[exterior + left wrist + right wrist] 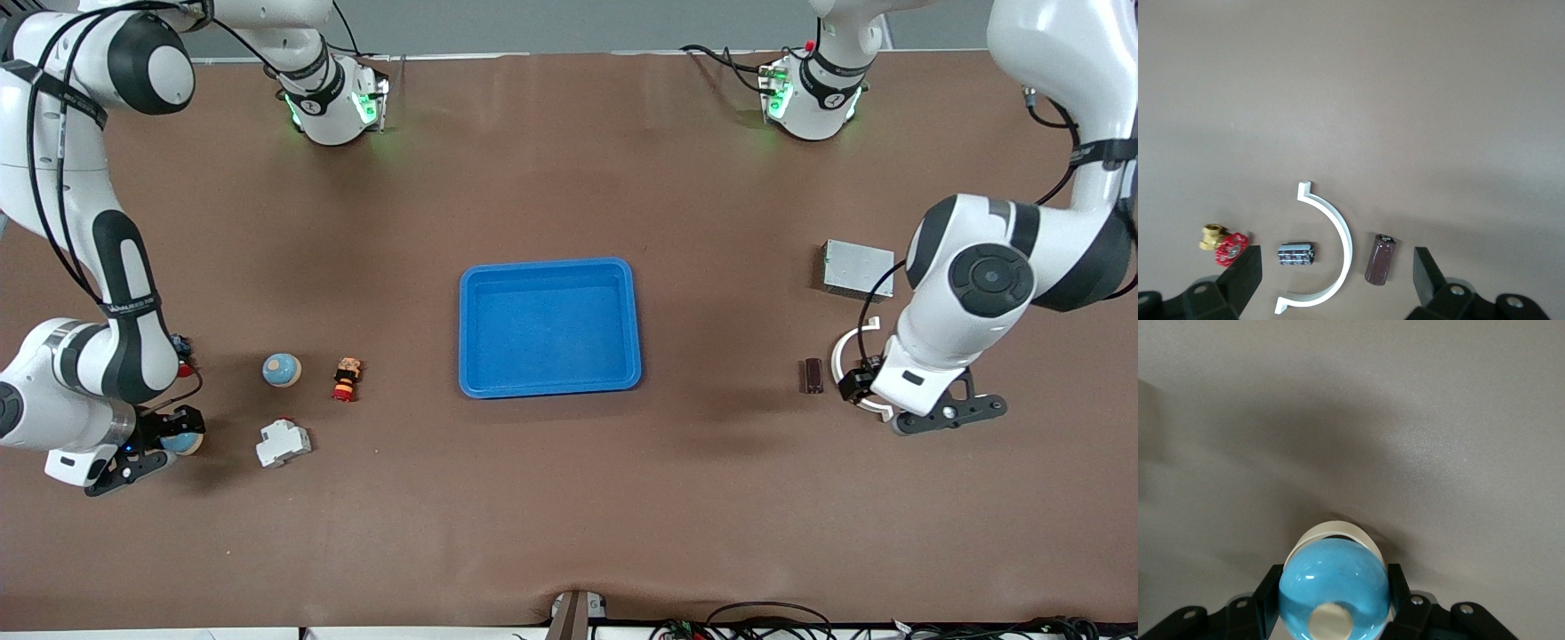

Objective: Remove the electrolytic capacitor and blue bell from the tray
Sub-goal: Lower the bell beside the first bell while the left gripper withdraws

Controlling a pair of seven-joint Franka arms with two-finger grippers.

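Clamped on the blue bell (1334, 587), the right gripper (164, 442) sits at the right arm's end of the table, well apart from the blue tray (548, 267) at the table's middle. Between that gripper and the tray lie a white breaker (283, 443), a blue-and-tan ball (281, 370) and a small red-and-yellow part (347, 380); the brown tabletop nearer the front camera than the tray is bare.

Spread wide apart, the left gripper (1338, 277) hangs over a white curved clip (1338, 230) toward the left arm's end of the table. The dark brown capacitor (1379, 259) lies on its side just beside the clip, on the tray's side of it, within the span of the fingers (1426, 270) and untouched. A small grey block (1296, 254) lies inside the clip's curve, a brass valve with a red handwheel (1223, 243) near the other finger. A grey metal box (857, 268) rests farther from the front camera than the capacitor.
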